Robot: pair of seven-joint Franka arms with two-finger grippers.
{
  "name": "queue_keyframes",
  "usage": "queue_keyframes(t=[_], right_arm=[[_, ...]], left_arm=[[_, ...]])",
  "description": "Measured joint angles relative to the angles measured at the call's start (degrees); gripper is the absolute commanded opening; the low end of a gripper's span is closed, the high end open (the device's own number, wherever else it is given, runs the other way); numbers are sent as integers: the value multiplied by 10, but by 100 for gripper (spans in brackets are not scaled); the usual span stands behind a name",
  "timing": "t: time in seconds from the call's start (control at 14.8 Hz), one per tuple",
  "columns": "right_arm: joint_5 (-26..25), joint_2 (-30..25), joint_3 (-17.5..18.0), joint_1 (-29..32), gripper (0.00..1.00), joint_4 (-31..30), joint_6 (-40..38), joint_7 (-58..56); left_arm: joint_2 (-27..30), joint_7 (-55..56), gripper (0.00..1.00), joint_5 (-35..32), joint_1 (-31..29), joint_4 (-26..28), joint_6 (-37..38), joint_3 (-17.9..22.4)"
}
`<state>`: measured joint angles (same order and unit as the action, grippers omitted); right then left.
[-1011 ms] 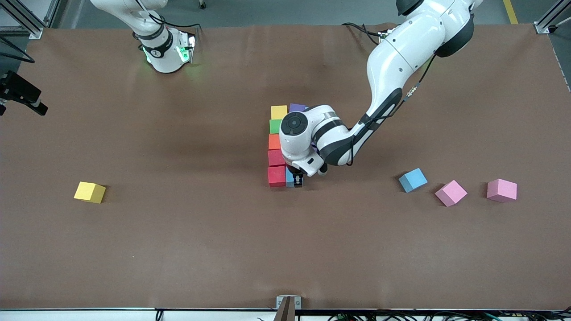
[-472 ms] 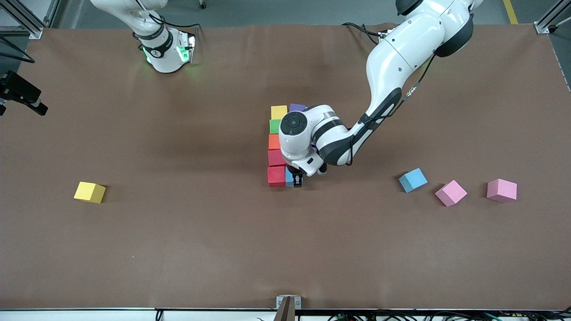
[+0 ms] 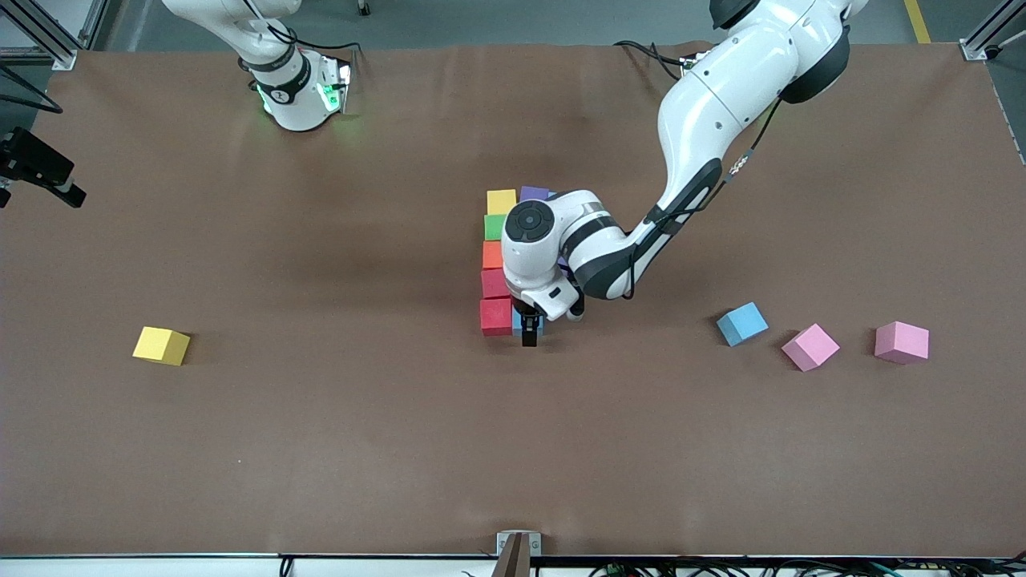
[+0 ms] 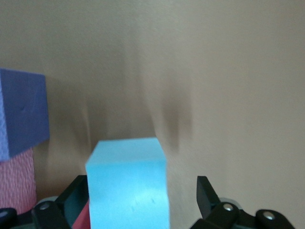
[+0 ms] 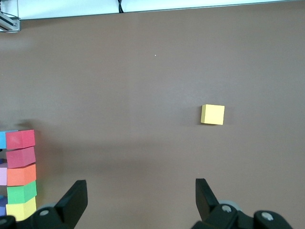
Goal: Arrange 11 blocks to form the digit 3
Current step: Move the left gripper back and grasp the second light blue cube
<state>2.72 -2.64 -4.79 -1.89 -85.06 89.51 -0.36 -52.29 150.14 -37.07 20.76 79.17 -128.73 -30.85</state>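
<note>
1. the table point(image 3: 321, 441) is covered edge to edge by a brown mat.
2. the left arm point(image 3: 705, 104) reaches from its base down to the middle of the table; the right arm point(image 3: 272, 56) waits folded at its own base.
3. the digit 3 point(image 3: 497, 264) is only partly built at the table's middle — a straight column of touching cubes: yellow block point(image 3: 502, 201), green block point(image 3: 494, 227), orange block point(image 3: 492, 255), then two red blocks point(image 3: 496, 316) nearest the front camera. a purple block point(image 3: 533, 193) sits beside the yellow one, toward the left arm's end; the rest of the figure is hidden under the left wrist.
4. the left gripper point(image 3: 529, 324) is down at the camera-side end of the column, its fingers point(image 4: 206, 193) spread to either side of a blue block point(image 4: 128, 183) that rests on the mat, touching the last red cube. the fingers stand clear of the cube's sides.
5. the right gripper point(image 5: 138, 200) hangs over the table near its base, jaws spread wide with nothing between them.
6. loose cubes — a spare yellow block point(image 3: 161, 345) lies well apart toward the right arm's end; a light blue block point(image 3: 741, 324) and two pink blocks point(image 3: 810, 347) lie in a rough row toward the left arm's end, each separate and the first two turned askew.
</note>
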Motion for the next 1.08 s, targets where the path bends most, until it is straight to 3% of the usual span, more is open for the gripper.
queue_keyframes(t=[0.2,0.47,0.81,1.08], right_arm=[[0,0,0,0,100,0,0,0],[0,0,0,0,100,0,0,0],[0,0,0,0,100,0,0,0],[0,0,0,0,100,0,0,0]], left_arm=[[24,-1,100,0,-10,-4,17,-28],[75,-59,100,0,-77,-7,103,-102],[137,-288,99,1,-185,23,170,-151],[162,-564,99,2,-361,75,172,-240]])
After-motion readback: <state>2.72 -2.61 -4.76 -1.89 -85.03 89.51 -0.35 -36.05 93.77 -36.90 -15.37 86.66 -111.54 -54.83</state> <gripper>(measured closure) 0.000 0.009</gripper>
